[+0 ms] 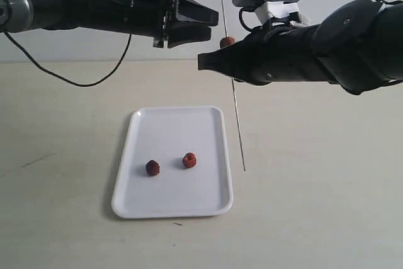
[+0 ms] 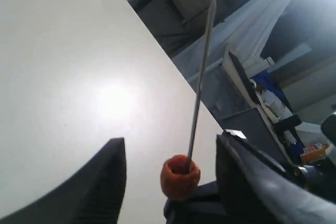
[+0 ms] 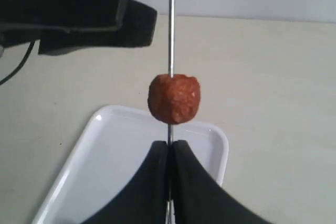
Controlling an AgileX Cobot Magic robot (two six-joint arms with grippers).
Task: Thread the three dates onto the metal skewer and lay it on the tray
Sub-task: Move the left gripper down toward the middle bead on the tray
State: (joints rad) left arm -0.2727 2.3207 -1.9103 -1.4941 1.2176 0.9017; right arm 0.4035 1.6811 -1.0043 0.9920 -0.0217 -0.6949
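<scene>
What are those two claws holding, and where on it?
The right claw pinches the metal skewer just below the threaded date; the left claw holds nothing.

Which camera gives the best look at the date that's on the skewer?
The right wrist view: the date sits large in the middle, sharp, with the skewer running through it. The left wrist view shows it low and dimmer. In the exterior view it is a tiny speck beside the right arm.

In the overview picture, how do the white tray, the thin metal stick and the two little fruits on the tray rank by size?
1. Flat white rectangular plastic tray, by area.
2. Thin grey metal skewer: longer, yet hair-thin.
3. Reddish wrinkled date and dark brown date: alike, so unranked.
</scene>
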